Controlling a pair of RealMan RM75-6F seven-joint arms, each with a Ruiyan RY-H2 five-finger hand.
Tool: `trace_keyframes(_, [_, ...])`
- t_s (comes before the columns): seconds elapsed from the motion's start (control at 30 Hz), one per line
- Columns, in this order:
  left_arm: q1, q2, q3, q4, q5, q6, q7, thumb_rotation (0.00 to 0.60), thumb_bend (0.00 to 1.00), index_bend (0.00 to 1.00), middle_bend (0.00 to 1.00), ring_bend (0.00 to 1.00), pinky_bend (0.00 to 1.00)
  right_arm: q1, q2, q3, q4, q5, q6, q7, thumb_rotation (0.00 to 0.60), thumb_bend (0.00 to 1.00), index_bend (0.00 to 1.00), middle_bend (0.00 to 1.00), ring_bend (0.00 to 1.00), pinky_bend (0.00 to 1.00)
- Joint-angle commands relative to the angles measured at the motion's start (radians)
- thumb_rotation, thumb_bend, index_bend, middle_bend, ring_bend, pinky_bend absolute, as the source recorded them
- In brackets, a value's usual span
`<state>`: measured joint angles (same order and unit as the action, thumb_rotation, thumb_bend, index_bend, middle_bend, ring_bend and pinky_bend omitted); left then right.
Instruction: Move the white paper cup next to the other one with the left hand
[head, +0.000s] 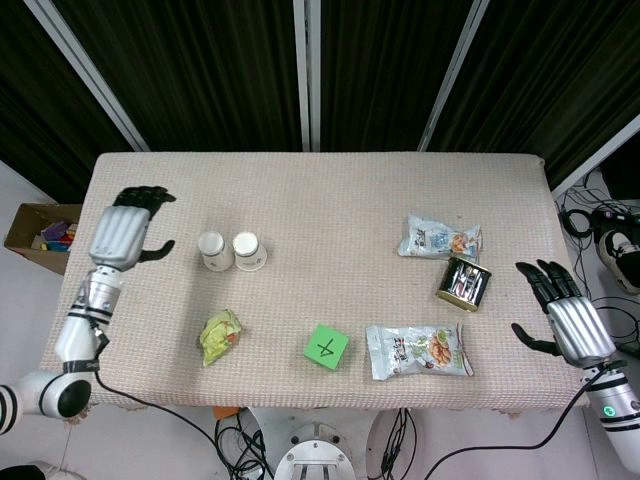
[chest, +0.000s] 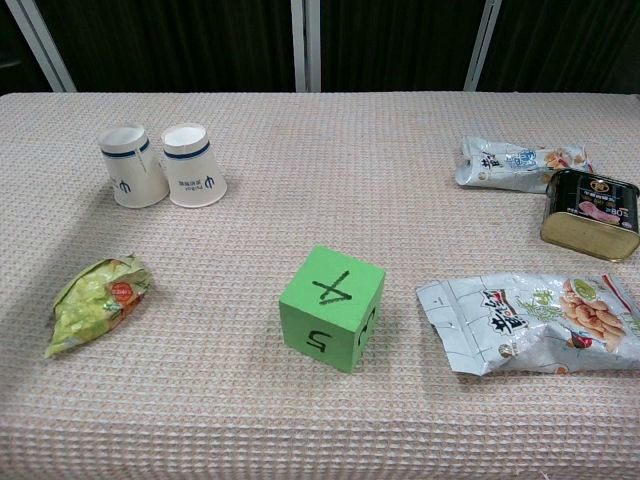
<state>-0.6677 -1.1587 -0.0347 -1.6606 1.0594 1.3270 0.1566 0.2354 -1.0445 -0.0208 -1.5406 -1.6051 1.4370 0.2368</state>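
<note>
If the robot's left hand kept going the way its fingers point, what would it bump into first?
Probably nothing on the table. The left hand is open, fingers aimed toward the table's far left edge and dark curtain, away from the two paper cups beside it. That way looks free, though height is hard to judge.

A rectangular table (head: 320, 190) covered with a beige woven cloth fills the middle of the room. Behind the table hang dark curtains (head: 210, 70), crossed by pale metal bars (head: 308, 70), some upright and some slanted. The floor (head: 25, 260) to the left of the table is light grey. On it, just off the table's left edge, sits an open cardboard box (head: 35, 235) with colourful contents. Right of the table, black cables (head: 590, 225) lie tangled on the floor. Lighting is even and bright.
</note>
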Motion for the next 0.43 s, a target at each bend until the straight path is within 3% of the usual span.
trace_keyframes(0.03, [0.21, 0.003, 0.097, 0.058, 0.149, 0.202, -0.052, 0.6, 0.23, 0.26, 0.19, 0.13, 0.14, -0.014, 0.018, 0.009, -0.005, 0.011, 0.015, 0.015, 0.6, 0.29, 0.06, 0.12, 0.0, 0.04])
trace_keyframes(0.3, [0.429, 0.004, 0.19, 0.026, 0.211, 0.32, -0.077, 0.6, 0.23, 0.26, 0.19, 0.13, 0.14, -0.029, 0.0, -0.008, -0.036, -0.027, 0.014, -0.023, 0.6, 0.28, 0.06, 0.12, 0.0, 0.04])
trace_keyframes(0.43, [0.489, -0.007, 0.195, 0.044, 0.235, 0.347, -0.094, 0.6, 0.23, 0.26, 0.19, 0.13, 0.14, -0.036, -0.035, -0.006, -0.068, -0.03, 0.014, -0.106, 0.6, 0.28, 0.06, 0.12, 0.0, 0.04])
